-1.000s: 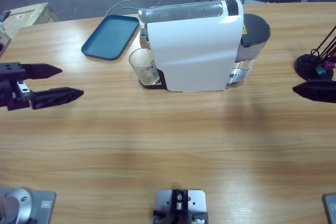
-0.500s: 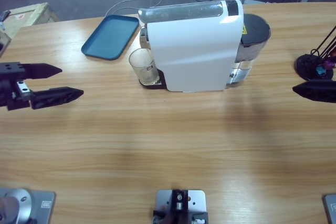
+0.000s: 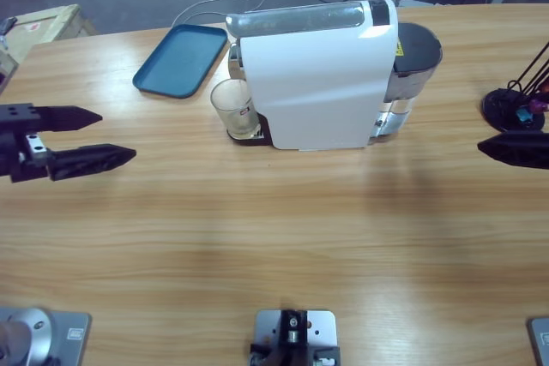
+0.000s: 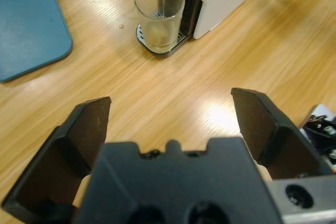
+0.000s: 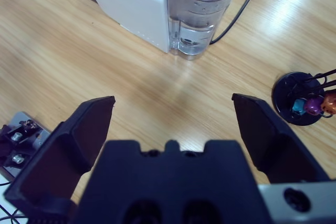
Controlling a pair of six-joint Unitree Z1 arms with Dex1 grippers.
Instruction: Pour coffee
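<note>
From above, a long wooden table (image 3: 274,237) carries a white capsule coffee machine (image 3: 313,83) near its far edge. A small clear glass (image 3: 234,107) stands on the machine's drip tray at its left end, under the spout. Any coffee in it is too faint to make out from here. A blue tray (image 3: 181,59) lies just behind and to the left of the glass, apart from it. The left gripper (image 3: 107,136) comes in from the left edge, its two black jaws spread wide with nothing between them, well apart from the glass. At the right edge only one black jaw tip of the right gripper (image 3: 515,148) shows, near a black capsule stand (image 3: 513,107).

Along the left gripper (image 4: 170,114), the jaws stand wide apart over bare wood. Ahead, the glass (image 4: 159,14) sits on the drip tray (image 4: 149,43) with a thin stream falling into it and a shallow pale tan layer of coffee (image 4: 157,34) at the bottom. The blue tray (image 4: 29,24) lies to its left.

Along the right gripper (image 5: 173,124), the jaws are likewise spread, holding nothing. Beyond them stands the machine's clear water tank (image 5: 198,14), partly filled, with a black cable (image 5: 244,9) trailing behind. The capsule stand (image 5: 302,98) holds coloured capsules at the right.
</note>
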